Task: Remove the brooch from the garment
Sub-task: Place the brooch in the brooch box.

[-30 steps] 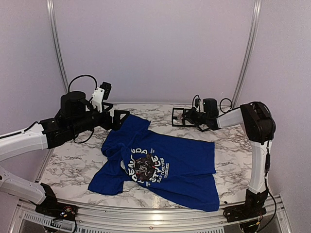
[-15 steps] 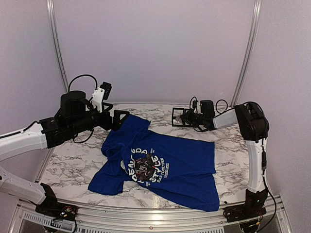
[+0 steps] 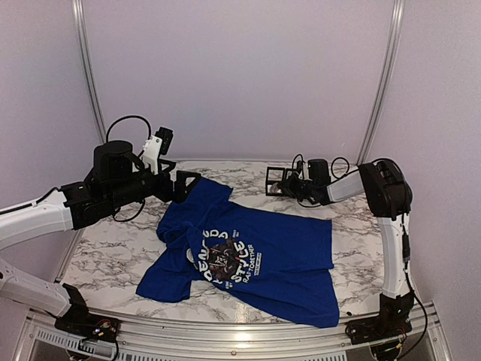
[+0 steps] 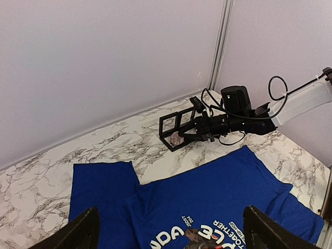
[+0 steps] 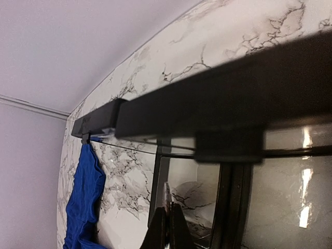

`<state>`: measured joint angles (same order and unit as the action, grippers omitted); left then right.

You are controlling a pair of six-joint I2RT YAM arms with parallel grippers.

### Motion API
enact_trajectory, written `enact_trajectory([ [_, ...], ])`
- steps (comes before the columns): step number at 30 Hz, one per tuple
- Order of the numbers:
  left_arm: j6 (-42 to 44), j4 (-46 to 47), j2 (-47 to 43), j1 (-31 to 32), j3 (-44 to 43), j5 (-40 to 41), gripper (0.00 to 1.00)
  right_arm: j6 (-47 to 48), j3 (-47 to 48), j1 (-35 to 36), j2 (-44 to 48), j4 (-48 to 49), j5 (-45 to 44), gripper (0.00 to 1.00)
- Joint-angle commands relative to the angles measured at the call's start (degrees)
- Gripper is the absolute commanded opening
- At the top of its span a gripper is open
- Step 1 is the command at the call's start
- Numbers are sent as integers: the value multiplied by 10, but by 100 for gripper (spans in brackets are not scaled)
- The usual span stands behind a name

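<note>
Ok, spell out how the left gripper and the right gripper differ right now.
The left gripper stands wide open; the right gripper is shut. The left gripper sits at the far sleeve of the T-shirt; the right gripper is at the black compartment box, clear of the T-shirt. Both are black and reach inward along the table's far side.

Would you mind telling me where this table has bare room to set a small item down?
The widest bare marble lies left of the T-shirt, out to the table edge. A narrower patch lies right of it, beside the right arm. The far side is crowded: the left gripper hangs over the sleeve, the right gripper sits low there.
</note>
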<state>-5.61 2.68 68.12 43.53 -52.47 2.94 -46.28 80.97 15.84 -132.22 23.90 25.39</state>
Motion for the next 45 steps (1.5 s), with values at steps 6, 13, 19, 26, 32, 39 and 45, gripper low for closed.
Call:
enact_trajectory([
  [6, -1, -4, 1, -2, -8, -8, 99, -10, 38, -1, -20, 12, 7, 0],
  [13, -2, -3, 4, -2, -7, -10, 99, -12, 56, -1, -39, 1, 10, 0],
  [19, -2, -4, 2, -2, -6, -10, 99, -11, 57, -1, -41, -1, 8, 2],
  [26, -3, -4, 2, -2, -5, -10, 99, -1, 53, 2, -26, -17, -6, 13],
  [32, -4, -3, 3, -2, -5, -11, 99, 14, 52, 4, -11, -38, -23, 22],
  [39, -4, -2, 4, -3, -4, -13, 99, 30, 54, 9, 6, -58, -37, 25],
  [45, -7, 1, 2, -2, -1, -12, 99, 54, 58, 13, 22, -87, -65, 25],
])
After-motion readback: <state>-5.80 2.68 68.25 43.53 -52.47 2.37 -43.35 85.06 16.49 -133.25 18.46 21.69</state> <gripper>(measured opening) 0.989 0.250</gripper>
